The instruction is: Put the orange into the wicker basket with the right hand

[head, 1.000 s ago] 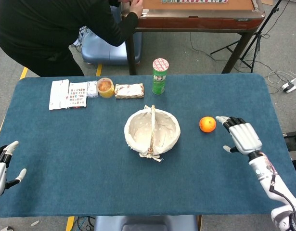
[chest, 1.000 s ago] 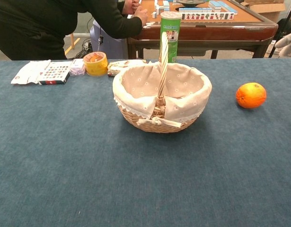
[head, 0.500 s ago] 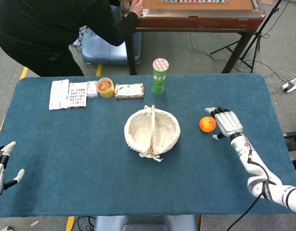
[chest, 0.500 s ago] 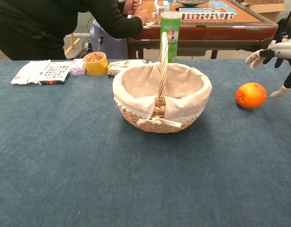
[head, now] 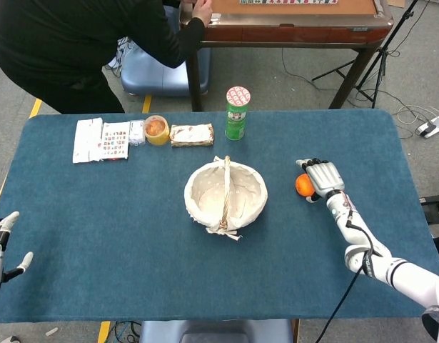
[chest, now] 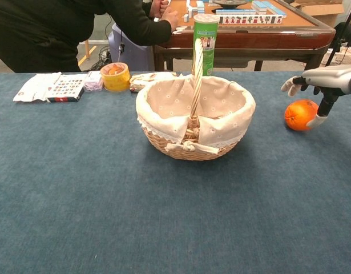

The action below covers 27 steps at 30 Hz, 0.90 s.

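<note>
The orange (head: 303, 185) (chest: 299, 115) lies on the blue table, to the right of the wicker basket (head: 225, 194) (chest: 195, 117). The basket has a pale cloth lining and an upright handle, and nothing shows inside it. My right hand (head: 321, 177) (chest: 321, 83) is at the orange's right side with its fingers reaching round behind it and the thumb down beside it; it does not grip the fruit. My left hand (head: 1, 246) is held open above the table's near left edge, far from both.
Along the far edge stand a green tube can (head: 237, 113), a yellow tub (head: 156, 130), a snack packet (head: 191, 134) and white leaflets (head: 101, 139). A person in black (head: 83, 43) leans over beyond the table.
My right hand has moved left and forward from beside the orange to close against its right side. The left hand has slid slightly further off the near left edge. Orange and basket have not moved.
</note>
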{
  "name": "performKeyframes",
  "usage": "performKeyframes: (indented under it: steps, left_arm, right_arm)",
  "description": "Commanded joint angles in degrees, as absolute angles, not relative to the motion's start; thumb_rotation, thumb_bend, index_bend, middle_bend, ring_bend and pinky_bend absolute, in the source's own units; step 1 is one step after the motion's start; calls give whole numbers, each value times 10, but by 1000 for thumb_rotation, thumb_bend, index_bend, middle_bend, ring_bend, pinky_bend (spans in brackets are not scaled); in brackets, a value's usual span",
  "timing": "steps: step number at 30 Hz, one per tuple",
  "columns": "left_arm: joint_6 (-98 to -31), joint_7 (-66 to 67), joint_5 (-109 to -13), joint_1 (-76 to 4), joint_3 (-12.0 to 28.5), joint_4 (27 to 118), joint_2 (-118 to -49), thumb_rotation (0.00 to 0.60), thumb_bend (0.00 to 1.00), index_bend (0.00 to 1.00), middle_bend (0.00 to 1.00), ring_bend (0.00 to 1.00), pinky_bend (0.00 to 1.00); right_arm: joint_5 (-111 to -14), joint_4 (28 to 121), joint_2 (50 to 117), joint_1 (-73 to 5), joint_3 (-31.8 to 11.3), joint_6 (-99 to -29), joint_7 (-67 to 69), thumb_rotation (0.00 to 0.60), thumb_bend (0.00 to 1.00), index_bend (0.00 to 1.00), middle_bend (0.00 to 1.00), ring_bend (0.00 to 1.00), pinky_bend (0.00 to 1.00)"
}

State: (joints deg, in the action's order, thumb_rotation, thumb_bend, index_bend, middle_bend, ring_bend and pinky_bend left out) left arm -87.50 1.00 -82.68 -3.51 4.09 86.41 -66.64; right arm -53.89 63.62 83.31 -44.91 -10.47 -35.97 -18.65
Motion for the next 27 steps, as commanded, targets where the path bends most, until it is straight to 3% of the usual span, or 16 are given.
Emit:
performKeyframes:
  steps: [1, 5, 13, 27]
  left_arm:
    - [-875, 8, -825, -35, 42, 862, -667, 600, 303, 102, 161, 137, 186]
    - [-874, 6, -824, -34, 42, 858, -668, 600, 303, 102, 161, 137, 186]
    - [-872, 1, -819, -32, 44, 852, -670, 600, 301, 102, 161, 137, 186]
    - [-872, 4, -824, -35, 46, 857, -668, 600, 302, 102, 161, 137, 186]
  right_arm:
    - [-529, 609, 856, -462, -100, -355, -195, 600, 51, 198, 217, 146, 260]
    - [-527, 582, 876, -468, -97, -356, -194, 600, 194, 346, 285, 209, 340]
    - [-548, 589, 872, -461, -94, -369, -170, 600, 269, 521, 395, 353, 540]
    - [-691, 853, 721, -444, -142, -475, -68, 600, 273, 536, 421, 371, 563]
